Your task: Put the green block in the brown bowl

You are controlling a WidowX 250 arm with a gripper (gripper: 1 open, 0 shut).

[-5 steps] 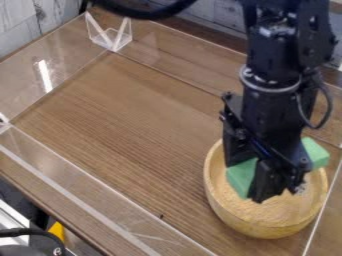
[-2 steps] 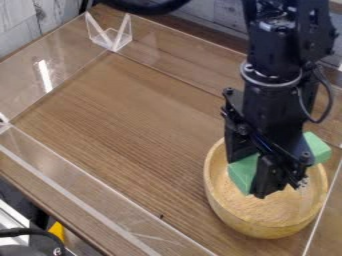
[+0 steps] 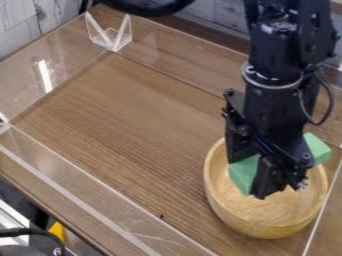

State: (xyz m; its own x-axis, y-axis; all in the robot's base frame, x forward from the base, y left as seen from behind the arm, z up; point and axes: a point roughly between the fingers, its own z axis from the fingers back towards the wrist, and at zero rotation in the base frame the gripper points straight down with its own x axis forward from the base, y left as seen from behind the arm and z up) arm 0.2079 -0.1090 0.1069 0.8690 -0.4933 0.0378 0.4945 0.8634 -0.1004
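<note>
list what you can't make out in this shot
- Middle of the green block: camera view, hidden behind the dark pincer
- Whether the block touches the bowl's floor: camera view, the pincer and block cover that spot
- Far inside of the brown bowl: camera view, behind the arm
- Yellow item at lower left: camera view, too small and partly covered

Open way: bare tabletop (image 3: 120, 118), centre to left of frame | Obstructed: lower right, by bowl rim (image 3: 250, 230) and overhanging black arm (image 3: 274, 80)

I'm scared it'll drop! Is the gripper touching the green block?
Touching: the camera view shows the gripper closed on the green block, which sticks out both sides.
</note>
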